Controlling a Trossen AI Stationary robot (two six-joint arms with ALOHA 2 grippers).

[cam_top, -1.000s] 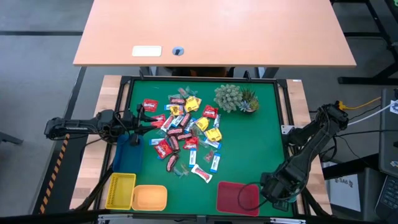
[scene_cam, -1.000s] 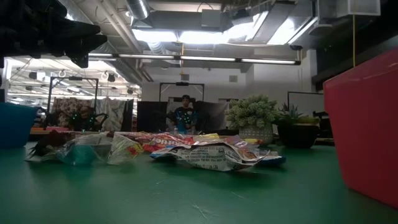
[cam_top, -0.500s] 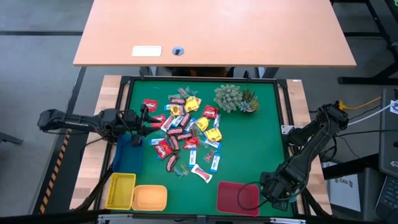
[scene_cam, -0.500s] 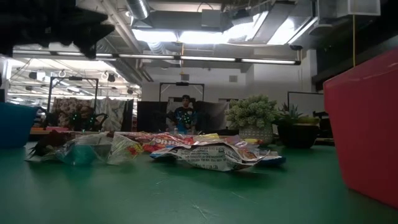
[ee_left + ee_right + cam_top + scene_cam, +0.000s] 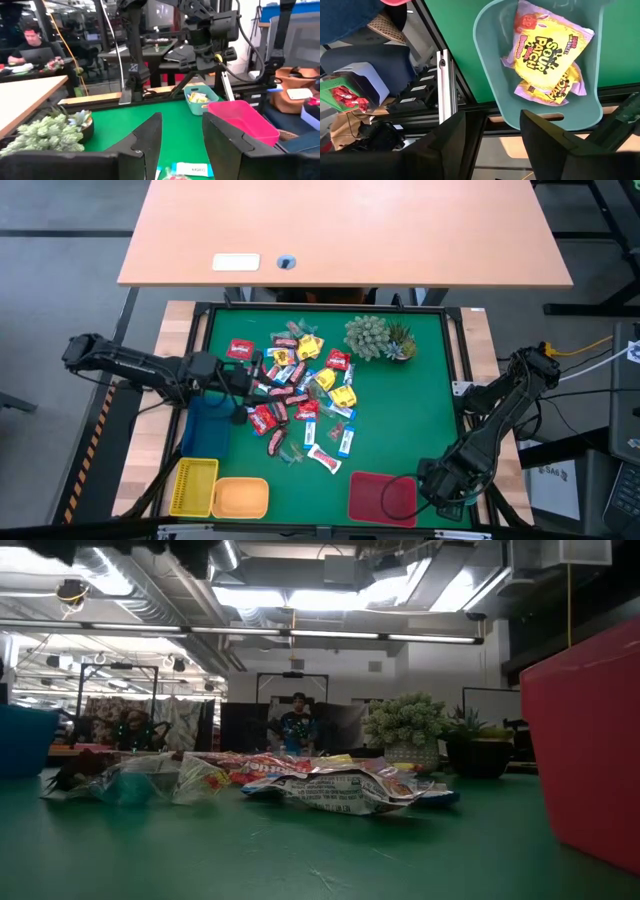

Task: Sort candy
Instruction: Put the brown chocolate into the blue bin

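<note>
From above, your scattered pile of small wrapped candy (image 5: 300,395) lies mid green worktop (image 5: 420,420), left end effector (image 5: 250,385) at its left edge. Your left wrist view shows those fingers parted, empty. Right wrist view: right end effector (image 5: 492,135) open, empty, over a teal tray (image 5: 487,75) holding yellow sweet packets (image 5: 547,50).

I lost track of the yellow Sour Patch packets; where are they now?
In the right wrist view, the Sour Patch packets lie in the teal tray at the table's near right corner, under the open right pincer.
</note>
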